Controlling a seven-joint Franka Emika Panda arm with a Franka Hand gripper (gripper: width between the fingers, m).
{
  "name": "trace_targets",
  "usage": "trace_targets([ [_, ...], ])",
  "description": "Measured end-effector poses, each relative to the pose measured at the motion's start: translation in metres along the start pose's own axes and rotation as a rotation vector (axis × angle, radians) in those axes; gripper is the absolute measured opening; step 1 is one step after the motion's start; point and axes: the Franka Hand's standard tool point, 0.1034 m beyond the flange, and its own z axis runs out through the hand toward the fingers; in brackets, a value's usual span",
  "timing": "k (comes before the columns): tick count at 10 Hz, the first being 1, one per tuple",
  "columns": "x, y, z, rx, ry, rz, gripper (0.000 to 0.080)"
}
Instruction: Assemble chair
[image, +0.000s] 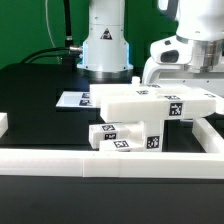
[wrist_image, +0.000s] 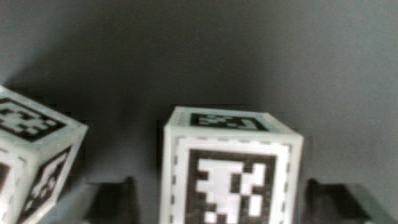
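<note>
In the exterior view a large white chair part (image: 150, 100) with black-and-white tags lies across the middle of the table. Smaller tagged chair parts (image: 125, 137) lie in front of it. My gripper (image: 196, 80) is low behind the large part's end on the exterior view's right, its fingertips hidden behind that part. In the wrist view a white tagged block (wrist_image: 231, 165) stands between my two fingers (wrist_image: 111, 200), with a dark gap on each side. The jaws are open around it and do not touch it. A second tagged block (wrist_image: 32, 150) stands beside it.
The marker board (image: 72, 101) lies behind the parts on the exterior view's left. A long plain white border rail (image: 100, 165) runs along the front, and another piece of it (image: 208, 140) along the exterior view's right. The robot base (image: 105, 45) stands at the back.
</note>
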Motion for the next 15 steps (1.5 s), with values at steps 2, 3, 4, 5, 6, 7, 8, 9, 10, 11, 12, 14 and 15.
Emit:
trace_targets([
  [2,0.001,0.001,-0.001,0.000,0.001,0.001,0.0284],
  [3,0.001,0.001,-0.001,0.000,0.002,0.002,0.0284],
  [4,0.001,0.003,-0.004,0.002,0.005,0.001,0.0284],
  [5,0.000,0.007,-0.009,0.005,0.008,-0.001,0.0284],
  [6,-0.004,0.011,-0.020,0.010,0.004,-0.005,0.0284],
  [7,-0.011,0.018,-0.038,0.019,-0.003,-0.013,0.0284],
  [8,-0.017,0.029,-0.058,0.030,-0.015,-0.038,0.0284],
  [9,-0.016,0.043,-0.081,0.046,-0.021,-0.038,0.0284],
  [10,-0.013,0.053,-0.098,0.058,-0.021,-0.024,0.0284],
  [11,-0.007,0.060,-0.109,0.065,-0.025,-0.027,0.0284],
  [12,0.003,0.067,-0.118,0.071,-0.015,-0.024,0.0284],
  [14,0.000,0.065,-0.113,0.068,-0.017,-0.028,0.0284],
  [15,0.000,0.066,-0.113,0.068,-0.017,-0.027,0.0284],
])
